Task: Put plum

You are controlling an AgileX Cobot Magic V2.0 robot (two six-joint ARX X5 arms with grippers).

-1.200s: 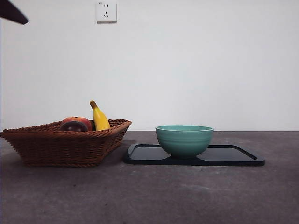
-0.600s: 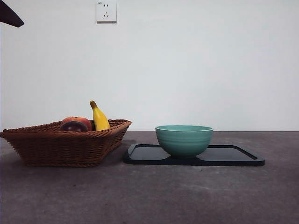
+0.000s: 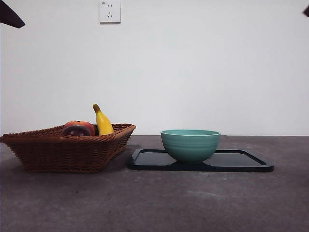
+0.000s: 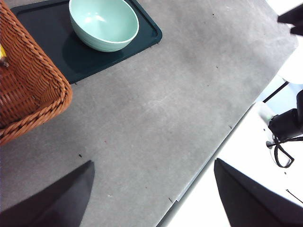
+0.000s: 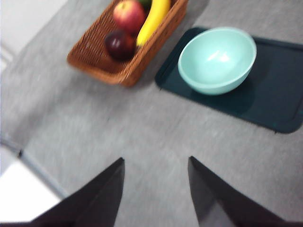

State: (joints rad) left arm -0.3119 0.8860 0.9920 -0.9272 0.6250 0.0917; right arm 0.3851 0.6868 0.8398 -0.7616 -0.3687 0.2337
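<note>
Meanwhile, the plum (image 5: 120, 44), round with no long axis discernible, was seen in the basket (image 5: 102, 59) at upper left, beside the banana (image 5: 152, 21). Both the left claw (image 4: 154, 189) and right claw (image 5: 156, 189) were held spread, empty.

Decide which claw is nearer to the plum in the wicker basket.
Probably the left. The left claw hovers high beside the wicker basket, open; the plum is outside its view. The right claw, also open, hangs high and farther back.
</note>
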